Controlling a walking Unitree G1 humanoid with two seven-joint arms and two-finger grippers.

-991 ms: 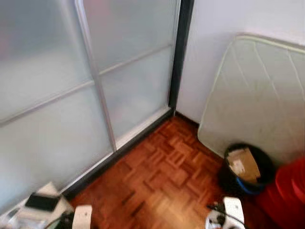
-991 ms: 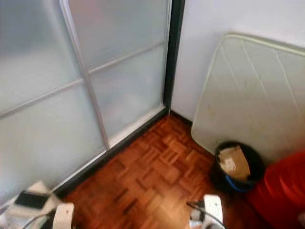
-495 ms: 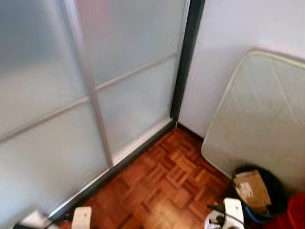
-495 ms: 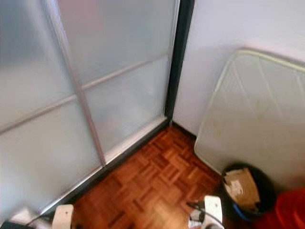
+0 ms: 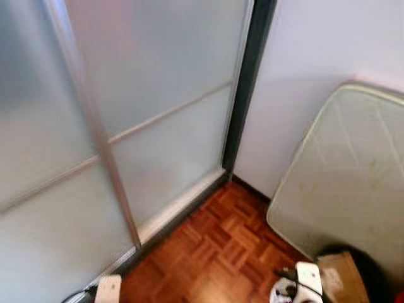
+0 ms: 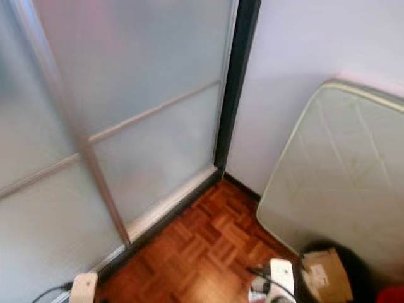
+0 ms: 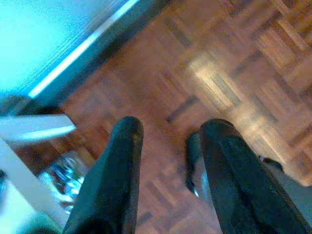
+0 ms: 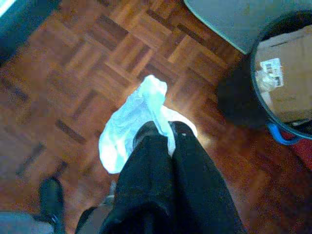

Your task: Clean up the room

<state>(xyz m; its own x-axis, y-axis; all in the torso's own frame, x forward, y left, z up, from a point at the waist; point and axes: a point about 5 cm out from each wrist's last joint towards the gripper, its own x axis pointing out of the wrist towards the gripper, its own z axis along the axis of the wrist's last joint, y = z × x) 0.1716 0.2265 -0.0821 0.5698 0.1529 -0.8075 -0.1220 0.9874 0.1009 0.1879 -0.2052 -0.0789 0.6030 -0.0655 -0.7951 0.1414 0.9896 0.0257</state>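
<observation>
In the corner of the room, frosted sliding doors (image 5: 126, 120) filling the left side and meeting a pale wall (image 5: 315, 57) at a dark frame post (image 5: 247, 88). Leaning against that wall on the right, a quilted mattress (image 5: 347, 183), its lower corner resting on the parquet floor (image 5: 221, 252). Standing at the foot of the mattress, near the floor's right edge, a black bin (image 8: 273, 73) with a blue handle, holding a flattened piece of brown cardboard (image 8: 287, 73) bearing a white printed label. Hanging low over the parquet beside the bin, the right gripper (image 8: 161, 134), fingers pressed together and pinching a white cloth (image 8: 131, 122), the cloth drooping from the fingertips above the floor, apart from the bin's rim. Hovering over the parquet near the dark door track, the left gripper (image 7: 168, 131), fingers spread apart with nothing between them. Lying blurred at the floor's edge by the track, under the left wrist, some white and shiny clutter (image 7: 53, 170), too indistinct to identify.
</observation>
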